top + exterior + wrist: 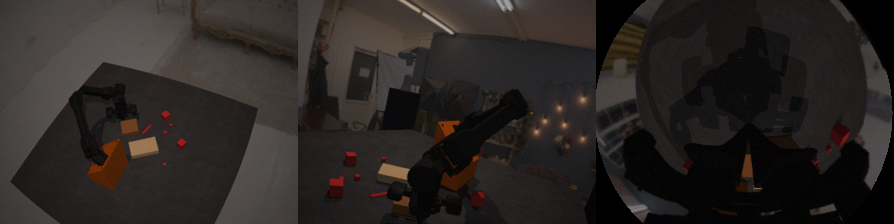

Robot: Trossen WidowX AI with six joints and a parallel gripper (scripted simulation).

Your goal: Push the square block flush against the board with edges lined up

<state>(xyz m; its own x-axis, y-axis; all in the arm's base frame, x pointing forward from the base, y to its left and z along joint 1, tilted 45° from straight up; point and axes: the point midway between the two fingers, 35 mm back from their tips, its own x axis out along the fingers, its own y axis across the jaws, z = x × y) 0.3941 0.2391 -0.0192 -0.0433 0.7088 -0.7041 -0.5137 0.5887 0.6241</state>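
The square block is brown and lies flat on the dark table. The board is pale tan and lies a short gap in front of the block, set a little to the right. My gripper is shut with nothing in it. It stands low at the block's far side, right by its far edge. In the exterior view the gripper hides most of the block, and the board shows behind it. In the wrist view a thin strip of the block shows between the shut fingers.
A large orange wedge-shaped box stands at the arm's base, just left of the board. A thin red stick lies right of the block. Several small red cubes and bits are scattered to the right.
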